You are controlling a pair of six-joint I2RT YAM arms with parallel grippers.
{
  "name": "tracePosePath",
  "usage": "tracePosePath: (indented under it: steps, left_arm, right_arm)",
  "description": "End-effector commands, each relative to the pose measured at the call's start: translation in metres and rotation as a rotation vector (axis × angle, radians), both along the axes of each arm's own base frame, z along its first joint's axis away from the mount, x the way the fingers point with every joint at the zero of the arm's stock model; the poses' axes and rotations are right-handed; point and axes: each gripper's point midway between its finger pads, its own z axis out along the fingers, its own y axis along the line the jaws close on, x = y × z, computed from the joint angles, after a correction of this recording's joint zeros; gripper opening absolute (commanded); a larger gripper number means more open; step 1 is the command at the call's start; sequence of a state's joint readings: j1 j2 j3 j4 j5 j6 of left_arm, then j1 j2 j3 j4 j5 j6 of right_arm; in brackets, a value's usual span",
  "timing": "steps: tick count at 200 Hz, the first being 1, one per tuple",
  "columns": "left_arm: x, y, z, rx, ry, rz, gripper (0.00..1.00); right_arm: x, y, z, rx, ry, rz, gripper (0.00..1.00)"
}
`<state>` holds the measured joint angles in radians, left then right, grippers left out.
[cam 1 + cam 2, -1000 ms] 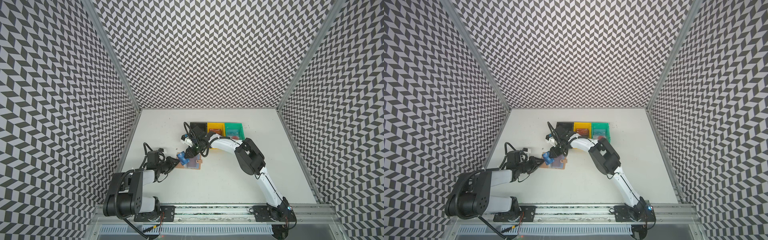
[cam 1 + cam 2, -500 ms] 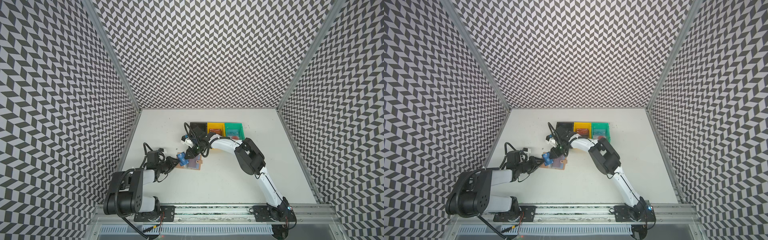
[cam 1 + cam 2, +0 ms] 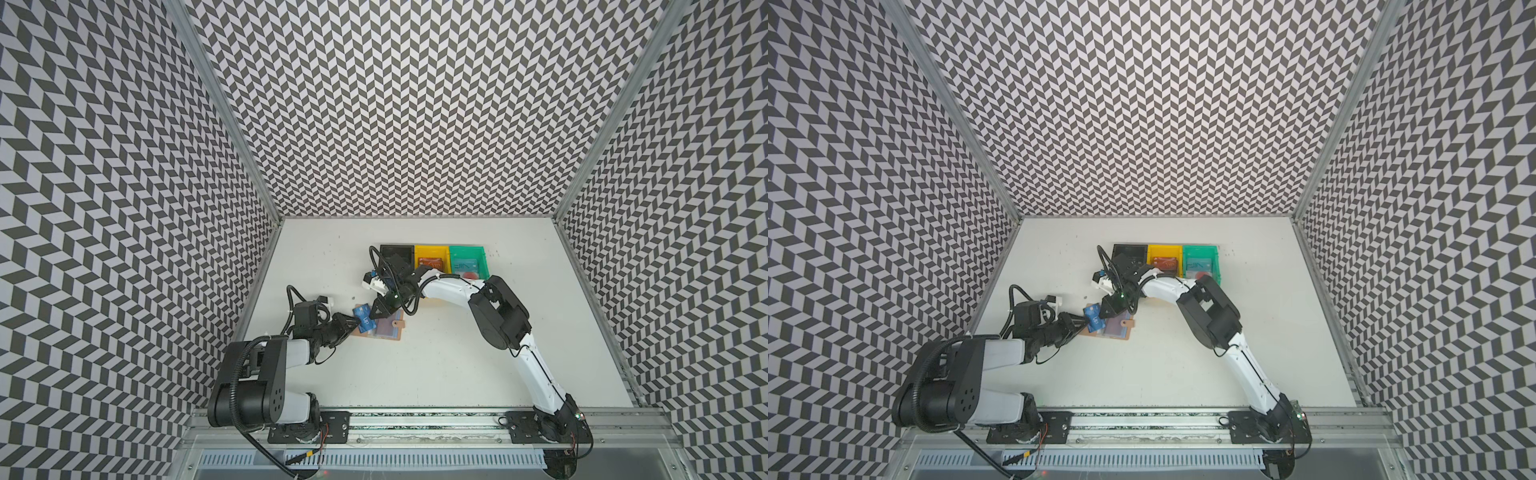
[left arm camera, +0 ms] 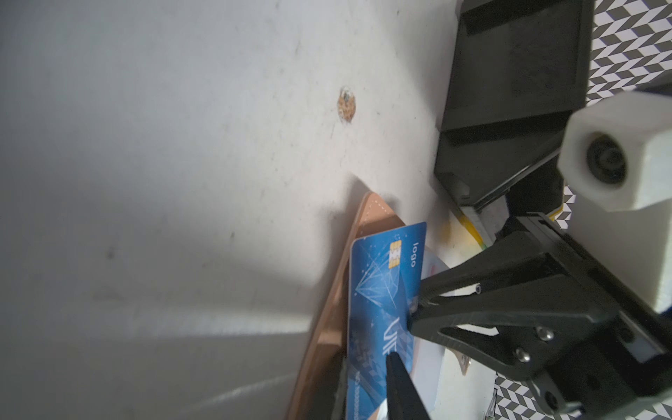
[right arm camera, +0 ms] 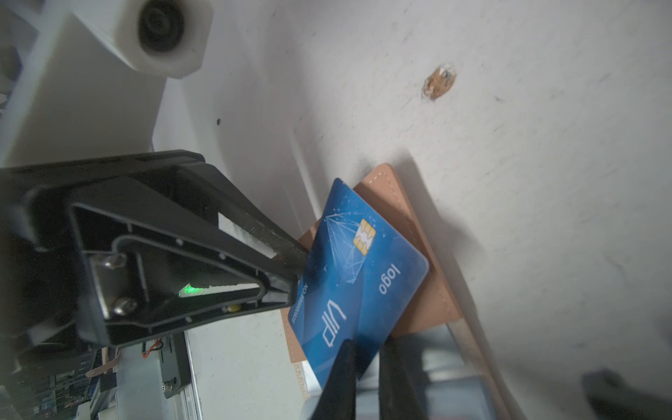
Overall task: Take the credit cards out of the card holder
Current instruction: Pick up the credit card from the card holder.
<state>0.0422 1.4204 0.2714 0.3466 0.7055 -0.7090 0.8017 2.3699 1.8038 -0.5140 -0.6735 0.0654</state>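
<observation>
The tan card holder (image 3: 390, 331) (image 3: 1119, 329) lies open on the table, its clear sleeve pages showing. A blue credit card (image 3: 362, 319) (image 3: 1094, 316) printed "VIP" is tilted up over the holder's left half. My left gripper (image 3: 352, 325) (image 4: 367, 363) is shut on one long edge of the blue card (image 4: 382, 291). My right gripper (image 3: 373, 319) (image 5: 367, 345) is shut on the card's "VIP" end (image 5: 349, 276), one finger on each face. The tan cover (image 5: 418, 254) lies flat beneath the card.
Three bins stand in a row behind the holder: black (image 3: 397, 248), yellow (image 3: 432, 249) with a red-orange card (image 3: 430, 263), green (image 3: 467, 250) with a teal card (image 3: 464, 264). A small brown chip mark (image 4: 346, 103) is on the table nearby.
My right gripper's jaws have narrowed onto the blue card. Both arms, the card and the holder have stayed almost where they were.
</observation>
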Motion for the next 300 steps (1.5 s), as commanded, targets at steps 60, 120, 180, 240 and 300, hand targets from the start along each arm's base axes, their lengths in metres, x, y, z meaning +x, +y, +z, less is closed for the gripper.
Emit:
tracePosePath:
  steps: [60,120,180,240,300]
  left_arm:
    - [-0.012,0.003,-0.015,0.017,0.054,0.017,0.23]
    - [-0.013,0.003,-0.017,0.017,0.058,0.016,0.23]
    - [-0.013,0.003,-0.015,0.015,0.055,0.014,0.23]
    - [-0.012,0.003,-0.012,0.016,0.045,0.013,0.32]
    - [-0.012,0.003,-0.009,0.02,0.038,0.014,0.39]
  right_arm:
    - [-0.014,0.004,0.002,0.075,0.05,0.05,0.11]
    - [-0.017,0.007,0.0,0.097,0.07,0.062,0.12]
    - [-0.018,0.009,0.012,0.162,0.094,0.068,0.06]
    - [-0.014,0.003,0.03,0.222,0.112,0.066,0.03]
    - [-0.007,-0.005,0.031,0.235,0.134,0.047,0.03]
